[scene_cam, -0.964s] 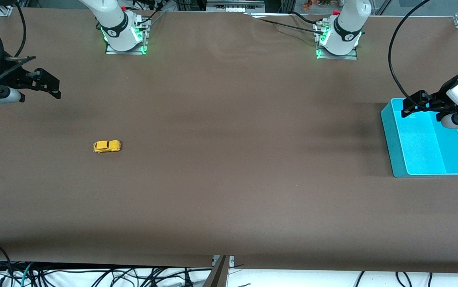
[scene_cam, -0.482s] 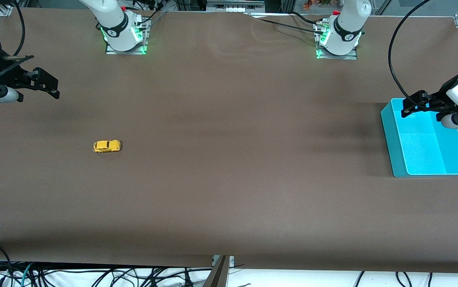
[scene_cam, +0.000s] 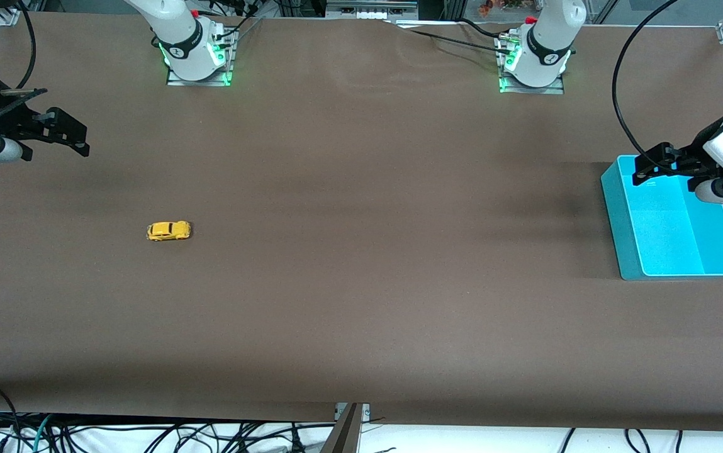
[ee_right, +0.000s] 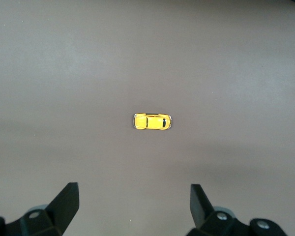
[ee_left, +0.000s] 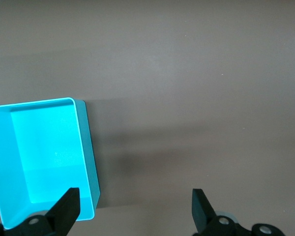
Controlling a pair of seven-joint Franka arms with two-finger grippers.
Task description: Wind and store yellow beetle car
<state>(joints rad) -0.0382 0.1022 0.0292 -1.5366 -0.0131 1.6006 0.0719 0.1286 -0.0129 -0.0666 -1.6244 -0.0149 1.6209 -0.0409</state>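
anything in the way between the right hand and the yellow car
Nothing visible. The right hand is open above bare table toward the right arm's end, and the yellow car sits alone on the cloth with only bare surface between them.

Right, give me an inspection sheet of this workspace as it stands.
Surface: brown table, flat, no spills.
Job's things: yellow beetle car upright on its wheels, toward the right arm's end; teal bin toward the left arm's end, nothing in it.
Clutter: nothing seen.
Grippers: right tool open, in the air above the table near the car, holding nothing; left tool open, over the bin's edge, holding nothing.
Cables: black cable looping to the left arm; loose cables below the table's front edge.
Surroundings: both arm bases lit green.
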